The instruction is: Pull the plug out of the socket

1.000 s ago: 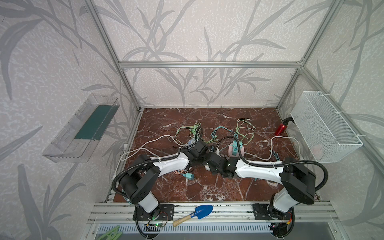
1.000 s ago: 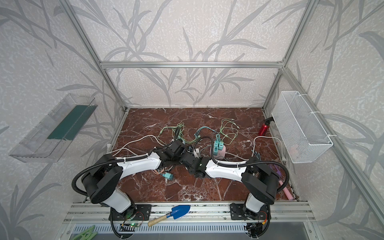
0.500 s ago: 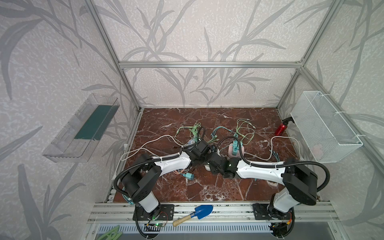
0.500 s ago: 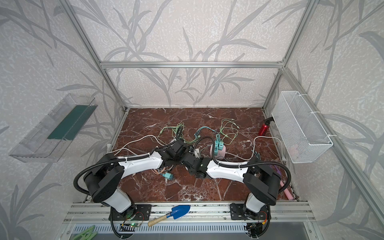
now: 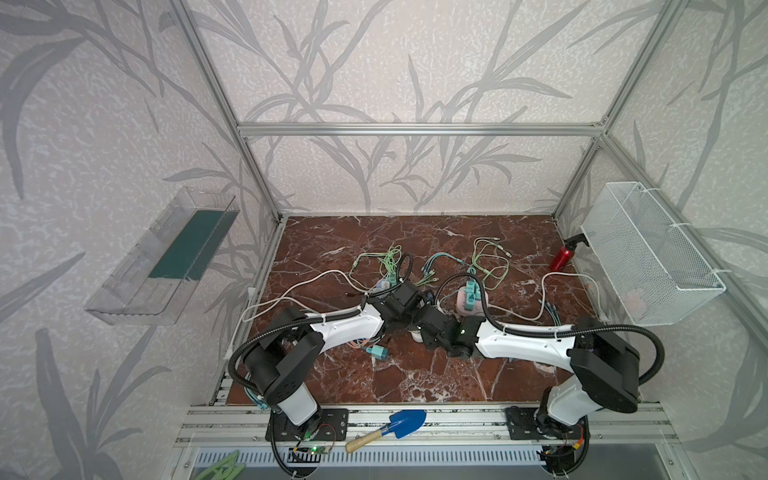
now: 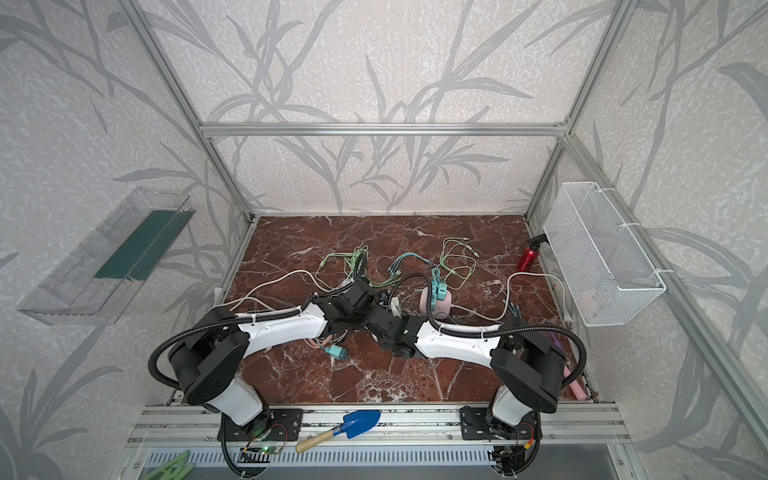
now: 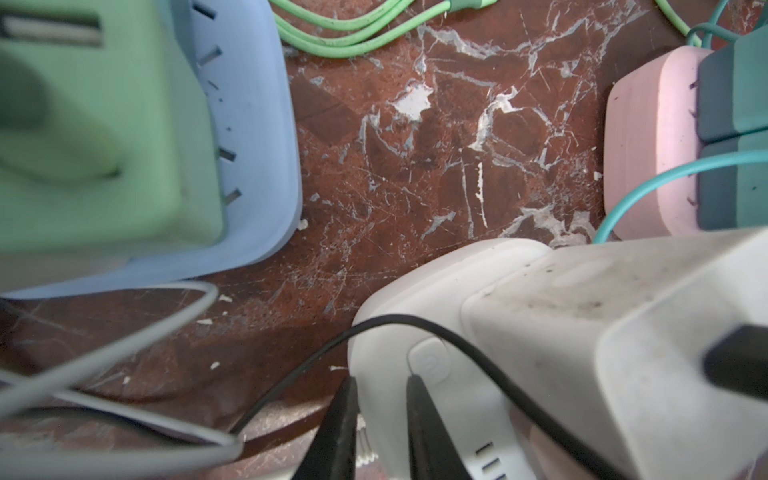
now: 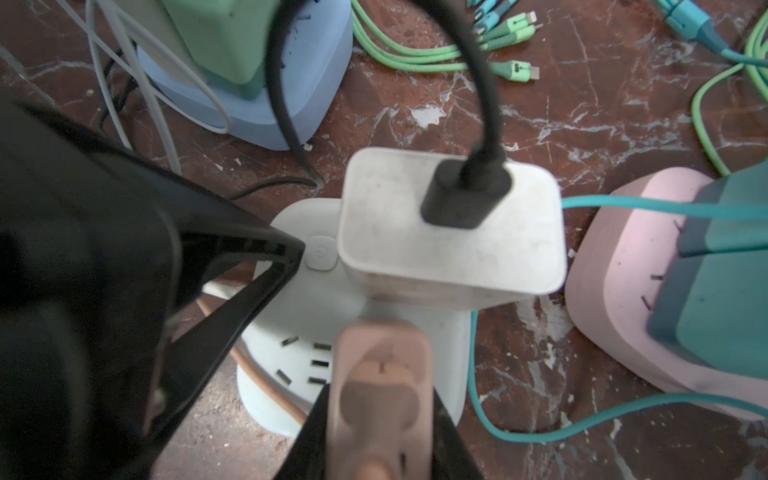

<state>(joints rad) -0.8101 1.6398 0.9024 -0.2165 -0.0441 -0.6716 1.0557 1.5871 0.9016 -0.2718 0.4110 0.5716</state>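
Right pincer (image 8: 380,395): closed narrow on the pink plug (image 8: 380,357), one black finger against each flank.
Pink plug: between the right pincer's fingers, over the face of the white socket block (image 8: 291,332) (whether its pins are seated cannot be told).
Left pincer (image 7: 382,380): closed on the rim of the white socket block, one finger on the top face beside the power button (image 7: 428,361), the other outside the wall.
White adapter (image 8: 449,249): just beyond the right pincer's fingertips, on the same block, a black cable (image 8: 478,104) in its top.
Blue socket block (image 7: 257,166): beyond the left pincer's tips, apart from them, carrying a green adapter (image 7: 104,124).
Pink socket block (image 8: 623,270): off to one side of the right pincer, apart, carrying teal plugs (image 8: 727,291).
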